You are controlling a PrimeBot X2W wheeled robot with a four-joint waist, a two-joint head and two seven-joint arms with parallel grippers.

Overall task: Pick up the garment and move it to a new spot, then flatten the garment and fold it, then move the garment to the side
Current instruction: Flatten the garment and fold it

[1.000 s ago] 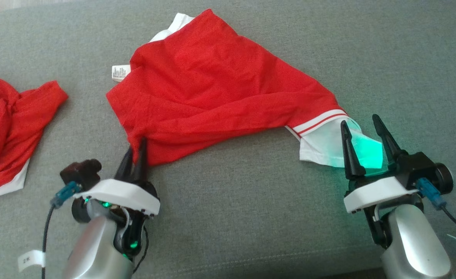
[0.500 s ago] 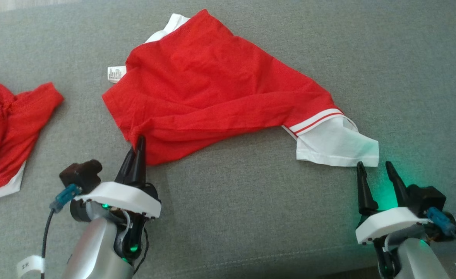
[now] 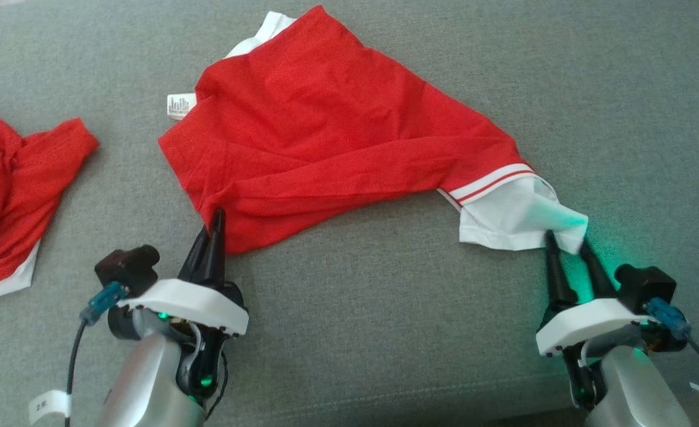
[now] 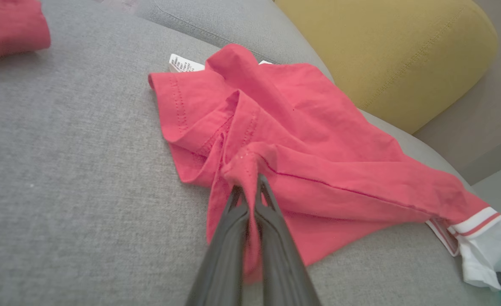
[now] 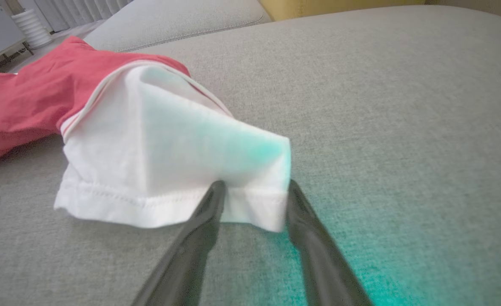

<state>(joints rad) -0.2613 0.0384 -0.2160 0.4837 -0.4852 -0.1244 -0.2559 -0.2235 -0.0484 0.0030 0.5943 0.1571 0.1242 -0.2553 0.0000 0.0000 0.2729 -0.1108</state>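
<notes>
head view: the garment (image 3: 337, 130) lies spread on the grey sofa (image 3: 622, 89), its red body reaching toward the far edge and its white sleeve (image 3: 504, 219) stretched out to the right. the left gripper (image 3: 216, 220) has its jaws pinched shut on the near-left hem corner, with cloth bunched between them in the left wrist view. the right gripper (image 3: 565, 240) straddles the sleeve's outer corner, jaws apart with the hem between them. bare sofa runs wide to the right and along the near side down to a seam (image 3: 385, 397). another red garment (image 3: 11, 184) lies at the left, apart from the first. a yellow cushion (image 4: 382, 51) sits past the sofa's edge behind the garment.
</notes>
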